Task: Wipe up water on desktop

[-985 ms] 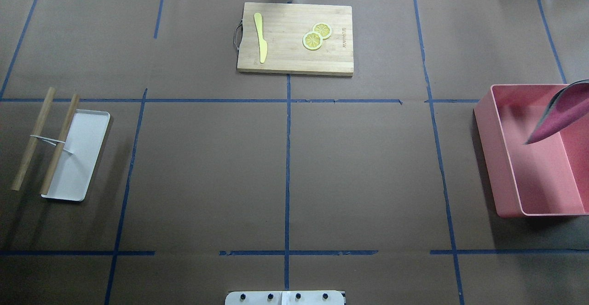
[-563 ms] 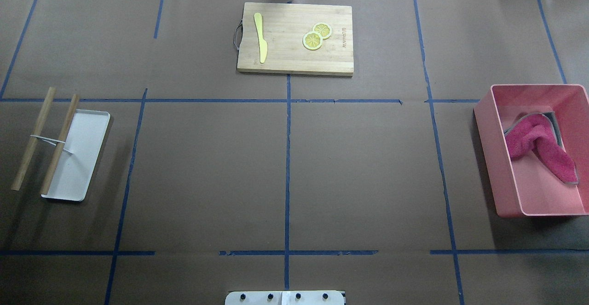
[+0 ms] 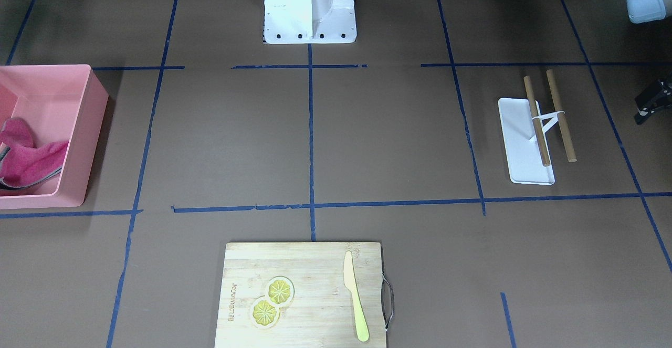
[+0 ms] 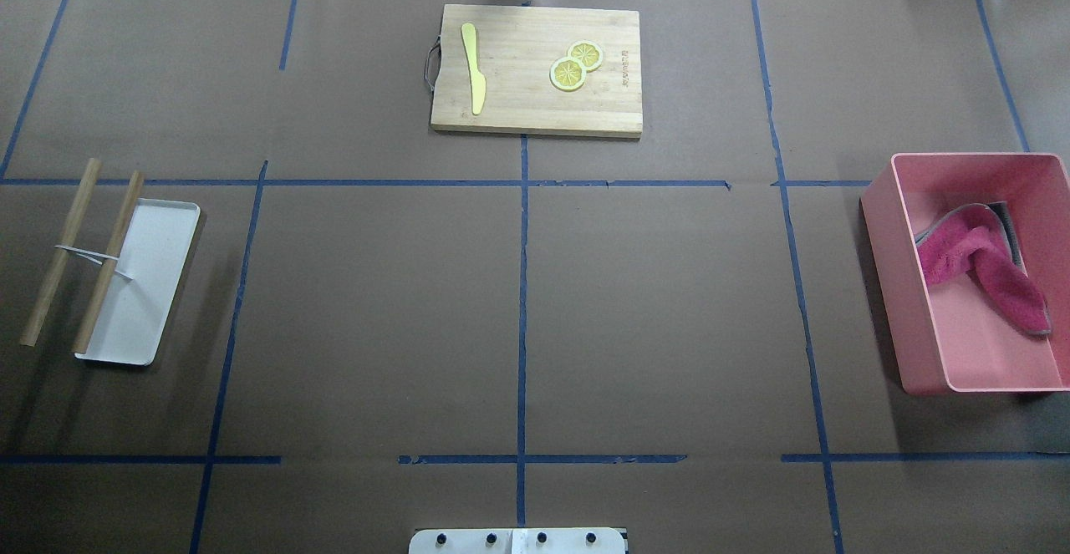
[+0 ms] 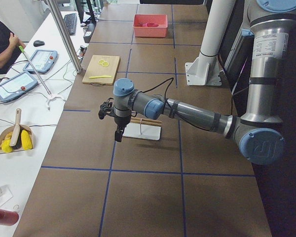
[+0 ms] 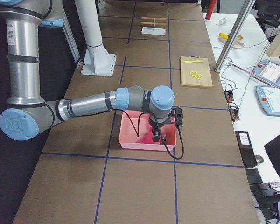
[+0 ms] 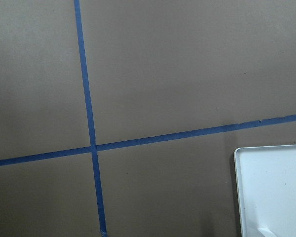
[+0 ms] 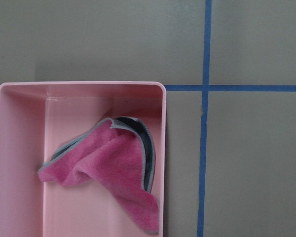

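Left pincer (image 5: 118,137) state unclear, right pincer (image 6: 156,138) open

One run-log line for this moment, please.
cloth: loose in pink bin | desktop: no water visible | right gripper: over bin, open | left gripper: near white tray, state unclear

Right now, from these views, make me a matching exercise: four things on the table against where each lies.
Things: 1 pink cloth; 2 yellow knife; 3 lemon slices; 4 wooden sticks.
Places: A by the handle of the cutting board; B at the white tray edge; C in the pink bin; D overlapping, on the board away from its handle.
Pairs: 1-C; 2-A; 3-D; 4-B.
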Controlling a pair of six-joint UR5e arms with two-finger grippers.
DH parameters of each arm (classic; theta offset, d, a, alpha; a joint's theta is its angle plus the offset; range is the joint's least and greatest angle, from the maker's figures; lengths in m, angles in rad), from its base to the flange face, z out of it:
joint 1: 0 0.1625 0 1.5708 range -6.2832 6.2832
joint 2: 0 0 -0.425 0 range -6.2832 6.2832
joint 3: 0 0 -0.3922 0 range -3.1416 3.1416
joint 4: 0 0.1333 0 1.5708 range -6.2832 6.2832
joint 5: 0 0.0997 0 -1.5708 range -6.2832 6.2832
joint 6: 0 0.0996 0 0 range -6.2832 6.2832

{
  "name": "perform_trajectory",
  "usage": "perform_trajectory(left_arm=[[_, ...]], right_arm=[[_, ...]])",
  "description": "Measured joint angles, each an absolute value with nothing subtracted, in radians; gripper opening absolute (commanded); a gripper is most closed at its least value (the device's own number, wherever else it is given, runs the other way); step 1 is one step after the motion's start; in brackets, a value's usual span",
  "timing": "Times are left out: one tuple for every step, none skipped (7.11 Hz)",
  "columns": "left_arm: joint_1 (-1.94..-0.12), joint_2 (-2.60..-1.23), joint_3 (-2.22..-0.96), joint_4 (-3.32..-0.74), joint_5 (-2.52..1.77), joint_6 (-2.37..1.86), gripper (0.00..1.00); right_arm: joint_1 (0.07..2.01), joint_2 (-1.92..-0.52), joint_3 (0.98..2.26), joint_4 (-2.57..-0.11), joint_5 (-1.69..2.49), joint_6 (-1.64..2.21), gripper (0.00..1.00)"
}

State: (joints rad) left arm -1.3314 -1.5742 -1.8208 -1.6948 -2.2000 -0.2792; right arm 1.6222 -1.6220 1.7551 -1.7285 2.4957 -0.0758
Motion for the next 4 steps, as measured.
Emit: perform_trajectory(left_arm=[[-1.332, -1.568, -1.815, -1.689, -2.21, -0.279, 1.0], [-1.345, -1.556, -1.798, -1.686, -2.254, -0.279, 1.0], [-1.38, -1.548, -1.77, -1.684, -2.322, -0.256, 1.0], [-1.432, -1.544, -1.735, -1.667, -2.37, -0.186, 1.0]], right_arm=[[1.627, -1.627, 1.73, -1.694, 2.497, -0.076, 1.0], [1.628, -1.629, 1.72, -1.679, 2.496, -0.076, 1.0], [1.629, -1.631, 1.718, -1.673, 2.493, -0.076, 1.0], [1.629, -1.633, 1.718, -1.671, 2.488, -0.075, 1.0]])
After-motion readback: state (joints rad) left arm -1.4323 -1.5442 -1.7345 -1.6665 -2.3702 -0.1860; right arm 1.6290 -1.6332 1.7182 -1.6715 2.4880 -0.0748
